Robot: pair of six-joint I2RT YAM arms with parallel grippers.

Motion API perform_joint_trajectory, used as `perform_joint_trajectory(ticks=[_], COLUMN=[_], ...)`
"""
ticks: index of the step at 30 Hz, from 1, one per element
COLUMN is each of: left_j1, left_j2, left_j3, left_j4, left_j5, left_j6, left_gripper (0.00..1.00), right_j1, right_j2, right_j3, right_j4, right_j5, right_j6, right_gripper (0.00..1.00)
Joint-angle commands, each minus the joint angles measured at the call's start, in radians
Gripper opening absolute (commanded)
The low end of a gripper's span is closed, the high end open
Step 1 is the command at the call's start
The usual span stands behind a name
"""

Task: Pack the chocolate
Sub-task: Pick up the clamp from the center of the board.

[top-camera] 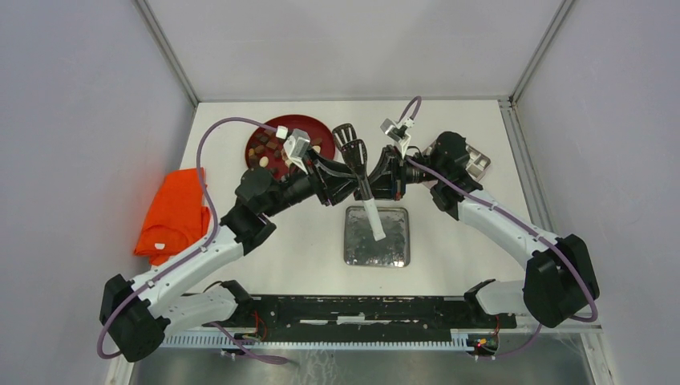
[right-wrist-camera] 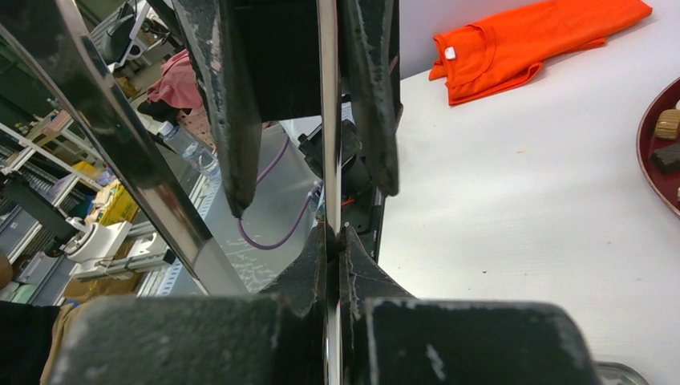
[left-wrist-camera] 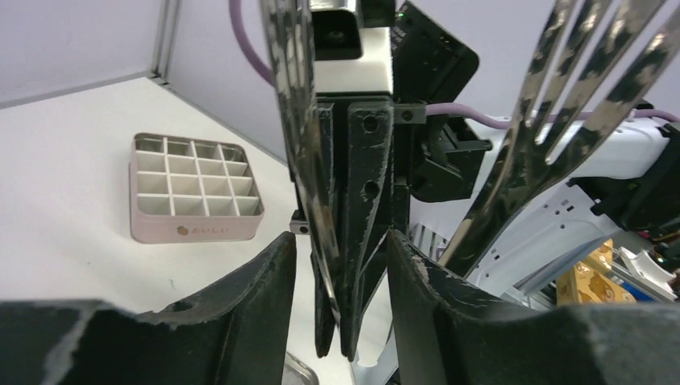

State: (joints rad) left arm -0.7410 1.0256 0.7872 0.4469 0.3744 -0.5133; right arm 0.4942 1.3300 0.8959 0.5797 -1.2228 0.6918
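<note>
Steel tongs (top-camera: 350,138): pinches one blade tight in right gripper (right-wrist-camera: 333,233), straddles it with left gripper (left-wrist-camera: 341,241), fingers (left-wrist-camera: 265,273) narrowly parted; has chocolate (top-camera: 266,152) on red plate (top-camera: 309,124) at eleven o'clock.

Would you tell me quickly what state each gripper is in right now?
Left gripper: open, straddling the tongs without clamping them.
Right gripper: closed on one metal arm of the tongs.

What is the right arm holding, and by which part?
The right gripper pinches the tongs by one thin metal arm, between slotted head and white end.
</note>
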Motion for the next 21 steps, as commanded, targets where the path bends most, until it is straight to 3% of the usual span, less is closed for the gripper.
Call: perform_joint_trajectory(ticks=[1, 4, 5, 7, 8, 10, 12, 13, 15, 17, 21], left_j1=[0.003, 0.003, 0.002, 0.003, 0.003, 0.007, 0.019, 0.033, 0.075, 0.124, 0.194], left_j2=[0.017, 0.041, 0.052, 0.070, 0.076, 0.080, 0.071, 0.062, 0.045, 0.039, 0.074], left_j3=[0.040, 0.055, 0.060, 0.068, 0.068, 0.061, 0.045, 0.030, -0.003, -0.038, -0.106], left_j4=[0.114, 0.115, 0.120, 0.128, 0.136, 0.165, 0.206, 0.236, 0.314, 0.401, 0.592], left_j5=[0.065, 0.090, 0.099, 0.105, 0.105, 0.092, 0.062, 0.051, 0.047, 0.071, 0.122], left_j6=[-0.039, -0.040, -0.041, -0.052, -0.059, -0.082, -0.120, -0.158, -0.234, -0.332, -0.487], left_gripper=[0.49, 0.42, 0.36, 0.08, 0.03, 0.02, 0.02, 0.02, 0.02, 0.02, 0.02], right_j1=[0.007, 0.007, 0.009, 0.010, 0.009, 0.009, 0.005, -0.003, -0.041, -0.105, -0.253], right_j2=[-0.023, -0.017, -0.015, -0.014, -0.014, -0.017, -0.021, -0.023, -0.038, -0.051, -0.059], right_j3=[0.054, 0.060, 0.062, 0.064, 0.064, 0.066, 0.087, 0.108, 0.155, 0.184, 0.236], right_j4=[0.010, 0.007, 0.006, 0.005, 0.005, -0.011, -0.104, -0.204, -0.433, -0.525, -0.528], right_j5=[-0.028, -0.032, -0.034, -0.037, -0.039, -0.044, -0.045, -0.044, -0.017, 0.019, 0.044], right_j6=[-0.027, -0.028, -0.028, -0.029, -0.032, -0.052, -0.144, -0.243, -0.461, -0.562, -0.560], right_gripper=[0.00, 0.00, 0.00, 0.00, 0.00, 0.02, 0.32, 0.49, 0.75, 0.86, 0.91])
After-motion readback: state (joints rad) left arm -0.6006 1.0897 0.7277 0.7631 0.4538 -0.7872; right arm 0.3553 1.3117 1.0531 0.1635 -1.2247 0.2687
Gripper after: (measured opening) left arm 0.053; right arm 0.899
